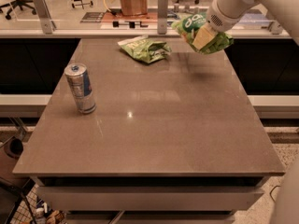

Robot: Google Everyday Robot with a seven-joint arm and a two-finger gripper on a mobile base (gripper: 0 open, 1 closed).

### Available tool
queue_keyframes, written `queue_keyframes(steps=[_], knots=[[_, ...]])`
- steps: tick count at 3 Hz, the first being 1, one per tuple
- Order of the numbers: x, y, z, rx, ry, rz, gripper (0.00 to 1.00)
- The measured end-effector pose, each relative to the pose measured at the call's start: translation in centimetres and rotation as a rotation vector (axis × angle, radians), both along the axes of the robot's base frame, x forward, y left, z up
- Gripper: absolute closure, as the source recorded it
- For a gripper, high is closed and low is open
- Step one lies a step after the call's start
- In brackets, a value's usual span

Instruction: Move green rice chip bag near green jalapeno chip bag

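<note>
The green rice chip bag (pixel 198 33), bright lime green with a dark round logo and white lettering, hangs in the air above the table's far right part. My gripper (pixel 205 35) is shut on the green rice chip bag, its fingers mostly hidden by the bag and the white arm. The green jalapeno chip bag (pixel 145 49), duller green with a white edge, lies flat on the table at the far middle, a short way to the left of and below the held bag.
A silver and blue drink can (pixel 81 88) stands upright at the left of the brown table (pixel 159 125). Behind the table's far edge run a counter with metal posts (pixel 162 10) and a brown paper bag (pixel 133 1).
</note>
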State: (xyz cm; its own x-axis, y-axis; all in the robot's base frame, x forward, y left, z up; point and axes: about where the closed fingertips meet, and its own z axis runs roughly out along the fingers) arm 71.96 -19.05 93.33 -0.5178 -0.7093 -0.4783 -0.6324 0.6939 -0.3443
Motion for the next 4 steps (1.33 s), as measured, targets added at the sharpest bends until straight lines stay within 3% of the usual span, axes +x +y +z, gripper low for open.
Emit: queue_keyframes(steps=[1,2,4], knots=[[3.32,-0.57,-1.04,0.018,0.003,-0.015,1.00],[3.69,-0.58,-1.00,0.021,-0.001,-0.016,0.83],[3.83,-0.35,-1.65,0.020,0.008,-0.013,0.35]])
